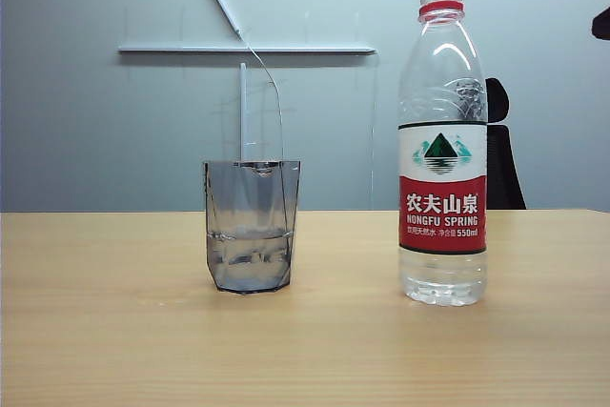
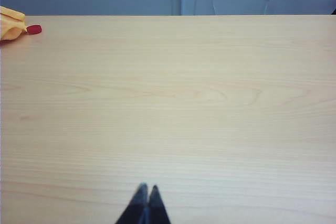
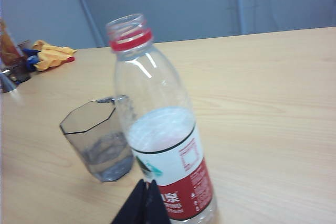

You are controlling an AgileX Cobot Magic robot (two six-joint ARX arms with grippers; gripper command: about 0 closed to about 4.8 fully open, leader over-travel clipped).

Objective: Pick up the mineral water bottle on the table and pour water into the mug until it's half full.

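Mug [image 1: 252, 226] stands mid-surface [image 1: 114, 331], holding some water | bottle [image 1: 442, 150] upright, uncapped, toward right edge | left pincer [image 2: 147, 195] clenched over bare surface | right pincer [image 3: 148, 192] clenched just before bottle | next: stay shut, draw back from bottle.

My left gripper [image 2: 146, 192] hangs over bare table [image 2: 173, 103], fingertips pressed together. A red cap [image 2: 34, 30] lies beside yellow cloth [image 2: 11, 23] far off.

Open gap btw mug [image 1: 252, 226] & bottle [image 1: 442, 154]
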